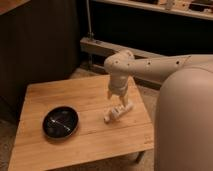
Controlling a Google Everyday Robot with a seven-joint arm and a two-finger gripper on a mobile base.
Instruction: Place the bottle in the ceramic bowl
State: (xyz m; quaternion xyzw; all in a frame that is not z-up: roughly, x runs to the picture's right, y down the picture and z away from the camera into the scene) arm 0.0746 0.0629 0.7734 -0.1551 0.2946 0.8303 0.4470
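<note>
Small slim white bottle [118, 113] lay on its side on the light wooden table [70, 95], right of centre as the camera saw it. Its long axis ran diagonally, one end toward the near left, the other toward the far right. Which end carried the cap could not be told.

Round shallow glossy black ceramic bowl [45, 125] sat well apart from the bottle, toward the table's near-left corner. Only glints showed inside it.

Gripper [116, 100] hung from the cream arm [150, 67], pointed down over the bottle's middle. Fingers were spread and held nothing. How far the tips were above the bottle could not be told; contact was uncertain.

Judgement: the bottle lay straight below the fingers, so the pick called for any remaining drop to go straight down. The spread seemed to run roughly across the bottle's long axis, which would suit closing on its narrow width. The carry would then go toward the bowl at camera-left.
</note>
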